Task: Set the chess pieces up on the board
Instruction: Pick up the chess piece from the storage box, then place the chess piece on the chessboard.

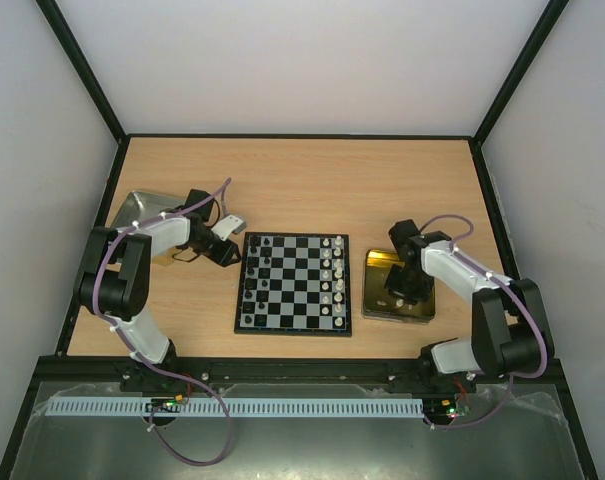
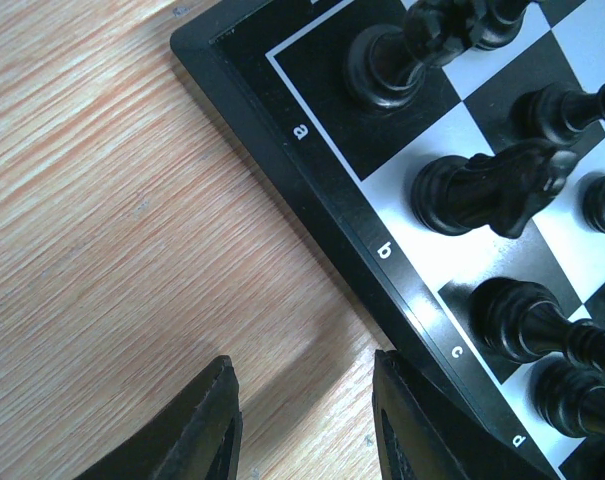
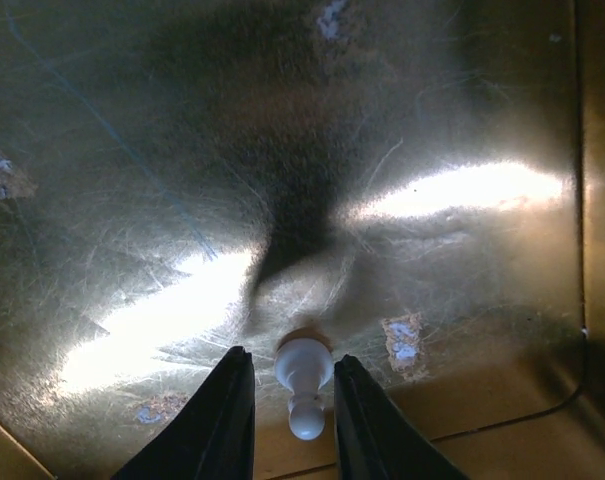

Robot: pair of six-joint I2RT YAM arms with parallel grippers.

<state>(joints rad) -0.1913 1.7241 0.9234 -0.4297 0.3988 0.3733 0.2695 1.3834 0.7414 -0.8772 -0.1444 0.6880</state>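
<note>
Right wrist view: we see our right fingers around a white pawn bound for the board. We cannot tell if they squeeze it, and our left fingers wait apart.

White letters "a", "b", "c" and "d" are printed along the black rim of the board, one beside each edge square. No other text is legible in any view.

Light wooden table. Board lies flat near its centre. Silver tray sits well left of the board, slightly farther back. Gold tray just right of the board, not touching.
</note>
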